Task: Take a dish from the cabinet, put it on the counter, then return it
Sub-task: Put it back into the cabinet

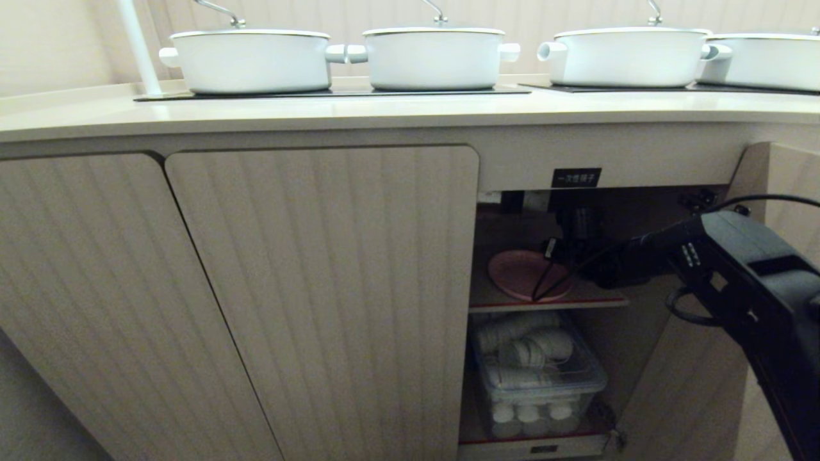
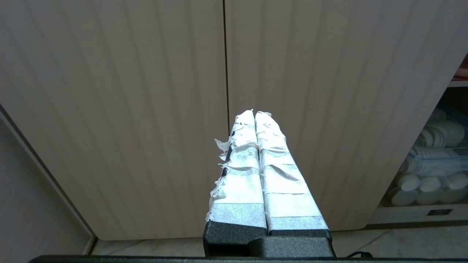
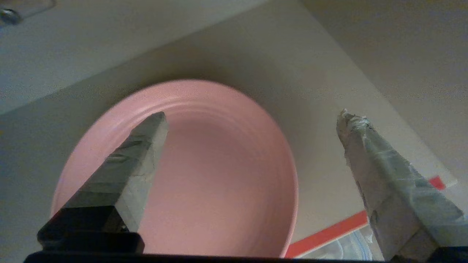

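Note:
The cabinet (image 1: 647, 168) under the black label (image 1: 576, 177) stands open, its door (image 1: 794, 186) swung out to the right. The pink dish (image 1: 512, 272) lies flat on the inner shelf (image 1: 608, 299). My right arm reaches into the upper compartment, with the right gripper (image 1: 564, 253) over the dish's right side. In the right wrist view the right gripper (image 3: 253, 116) is open wide. One finger hangs over the dish (image 3: 219, 175) and the other is beyond its rim, above the bare shelf (image 3: 329, 109). Nothing is held. The left gripper (image 2: 255, 113) is shut and empty, facing closed doors. The cream counter (image 1: 384, 112) runs above.
Several white lidded pots (image 1: 256, 61) stand on black hob panels (image 1: 333, 94) on the counter. A clear plastic box (image 1: 538, 378) of white cups fills the lower compartment under the red-edged shelf. Two closed fluted doors (image 1: 320, 288) lie left of the opening.

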You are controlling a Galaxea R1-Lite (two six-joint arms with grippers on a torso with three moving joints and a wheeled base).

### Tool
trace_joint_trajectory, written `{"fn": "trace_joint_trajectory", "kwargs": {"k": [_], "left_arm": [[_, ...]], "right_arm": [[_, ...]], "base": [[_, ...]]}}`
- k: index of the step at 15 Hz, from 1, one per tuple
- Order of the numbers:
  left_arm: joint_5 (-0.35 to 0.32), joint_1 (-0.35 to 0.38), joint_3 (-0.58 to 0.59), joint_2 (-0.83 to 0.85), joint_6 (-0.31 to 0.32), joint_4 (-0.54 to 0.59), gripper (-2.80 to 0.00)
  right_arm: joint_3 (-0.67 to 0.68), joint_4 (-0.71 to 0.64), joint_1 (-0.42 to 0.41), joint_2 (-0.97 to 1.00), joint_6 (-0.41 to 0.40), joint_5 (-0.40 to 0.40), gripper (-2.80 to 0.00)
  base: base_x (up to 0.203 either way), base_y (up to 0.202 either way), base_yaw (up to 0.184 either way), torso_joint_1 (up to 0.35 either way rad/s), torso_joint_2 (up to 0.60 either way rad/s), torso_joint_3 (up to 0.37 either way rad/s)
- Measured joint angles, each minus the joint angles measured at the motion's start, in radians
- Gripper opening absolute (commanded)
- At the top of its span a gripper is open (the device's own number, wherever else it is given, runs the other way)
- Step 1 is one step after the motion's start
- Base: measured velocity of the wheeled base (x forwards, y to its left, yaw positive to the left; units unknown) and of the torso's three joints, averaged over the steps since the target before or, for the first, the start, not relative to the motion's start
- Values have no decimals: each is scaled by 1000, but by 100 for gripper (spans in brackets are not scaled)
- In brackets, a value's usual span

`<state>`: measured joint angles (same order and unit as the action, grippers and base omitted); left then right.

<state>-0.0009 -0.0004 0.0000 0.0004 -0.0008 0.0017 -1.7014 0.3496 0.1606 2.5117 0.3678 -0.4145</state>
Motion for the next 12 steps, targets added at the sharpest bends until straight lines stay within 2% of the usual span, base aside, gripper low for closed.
{"fn": "trace_joint_trajectory", "kwargs": {"k": [7, 12], "left_arm": [[0, 0, 0, 0, 0, 0, -280], [0, 0, 0, 0, 0, 0, -280]], "right_arm": [[28, 71, 3, -11, -71, 2, -280], [161, 245, 3, -33, -146, 6, -280]], "base": [[0, 0, 0, 0, 0, 0], [0, 0, 0, 0, 0, 0]]}}
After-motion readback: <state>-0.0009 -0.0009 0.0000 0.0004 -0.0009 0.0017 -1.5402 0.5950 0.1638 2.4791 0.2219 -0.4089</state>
